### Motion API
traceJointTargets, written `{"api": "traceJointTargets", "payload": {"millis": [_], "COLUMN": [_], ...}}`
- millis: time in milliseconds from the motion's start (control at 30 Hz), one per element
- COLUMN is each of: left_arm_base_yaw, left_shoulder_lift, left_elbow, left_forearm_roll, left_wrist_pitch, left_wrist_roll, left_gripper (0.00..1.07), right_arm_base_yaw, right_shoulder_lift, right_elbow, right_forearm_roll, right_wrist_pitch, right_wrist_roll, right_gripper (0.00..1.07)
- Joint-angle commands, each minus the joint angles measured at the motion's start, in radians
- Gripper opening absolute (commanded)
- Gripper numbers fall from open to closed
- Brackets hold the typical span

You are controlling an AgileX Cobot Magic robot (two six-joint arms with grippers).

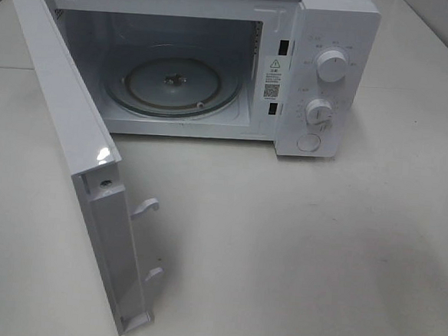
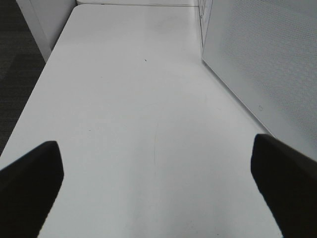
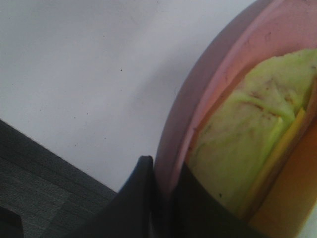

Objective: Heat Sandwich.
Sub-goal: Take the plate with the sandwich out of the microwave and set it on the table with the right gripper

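White tabletop (image 1: pixel 295 250), broad and bare in the overhead view, no arms visible there. At its far edge, a white microwave (image 1: pixel 333 37), standing with two round dials (image 1: pixel 331 66) and a button on its control panel at the right. Microwave door (image 1: pixel 70 165) swung fully out toward the viewer on the left, latch hooks showing on its inner edge. Cavity lit and vacant except for the glass turntable (image 1: pixel 176 84), nothing on it.

Left gripper (image 2: pixel 158 173) seen from its own wrist camera: dark fingertips (image 2: pixel 29 173) spread wide apart, nothing between them, hanging over bare table just beside the microwave door's outer face.

Right gripper (image 3: pixel 163 193) seen from its own wrist camera: jaws pinched onto the rim of a round pink plate (image 3: pixel 198 99), one finger on either side of the rim. On the plate, the sandwich (image 3: pixel 247 134), flattish, yellow-green with brownish flecks, a yellow layer along one edge. Plate near the table edge, dark floor below; outside the overhead view.

Progress, as a judgement: early to middle. Door already open, plate apparently gripped. Left to do: carrying plate and sandwich to the turntable, releasing, shutting the door, setting the dials.
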Motion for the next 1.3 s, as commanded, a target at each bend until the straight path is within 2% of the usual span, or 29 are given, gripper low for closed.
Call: {"api": "traceJointTargets", "payload": {"millis": [33,233,533,800,1300], "left_arm_base_yaw": [0.003,0.003,0.003,0.003,0.003], "left_shoulder_lift": [-0.028,-0.028,-0.028,-0.028,-0.028], "left_elbow": [0.005,0.005,0.005,0.005,0.005], "left_forearm_roll": [0.000,0.000,0.000,0.000,0.000], "left_wrist_pitch": [-0.011,-0.011,-0.011,-0.011,-0.011], "left_wrist_roll": [0.000,0.000,0.000,0.000,0.000], "left_gripper": [0.98,0.98,0.98,0.98,0.98], "right_arm_base_yaw": [0.005,0.005,0.005,0.005,0.005], "right_shoulder_lift": [-0.009,0.018,0.152,0.326,0.578], "right_elbow": [-0.002,-0.003,-0.007,-0.100,-0.256], "right_forearm_roll": [-0.048,-0.069,-0.090,-0.131,-0.136], "right_wrist_pitch": [0.008,0.008,-0.051,-0.060,-0.088], "right_wrist_roll": [0.049,0.121,0.232,0.397,0.509], "right_gripper": [0.00,0.00,0.00,0.00,0.00]}}
